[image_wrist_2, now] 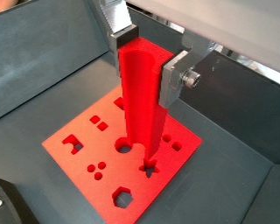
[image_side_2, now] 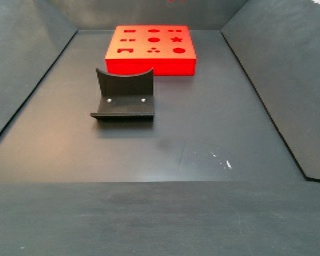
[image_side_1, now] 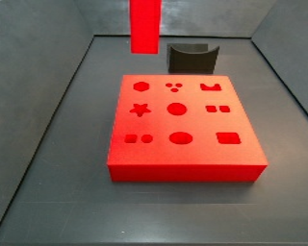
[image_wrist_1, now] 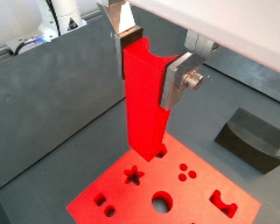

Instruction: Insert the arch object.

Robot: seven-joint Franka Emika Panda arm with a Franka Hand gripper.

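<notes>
The arch object (image_wrist_1: 145, 114) is a long, slim, bright red bar. It hangs upright between my gripper's (image_wrist_1: 150, 66) silver fingers, which are shut on its upper end; both wrist views show this, also (image_wrist_2: 150, 61). Its lower end hovers above the red board (image_wrist_1: 195, 188) with shaped cutouts, not touching it. In a side view the bar (image_side_1: 143, 27) hangs from the upper edge, over the board's (image_side_1: 183, 173) far left part; the gripper itself is out of that frame. The bar (image_wrist_2: 140, 114) hides some of the board's (image_wrist_2: 154, 184) cutouts.
The dark fixture (image_side_1: 192, 56) with a curved notch stands on the floor just behind the board, also seen in a wrist view (image_wrist_1: 254, 140). In a side view it (image_side_2: 123, 95) stands in front of the board (image_side_2: 152, 65). Dark sloping bin walls (image_side_2: 29, 90) surround the floor.
</notes>
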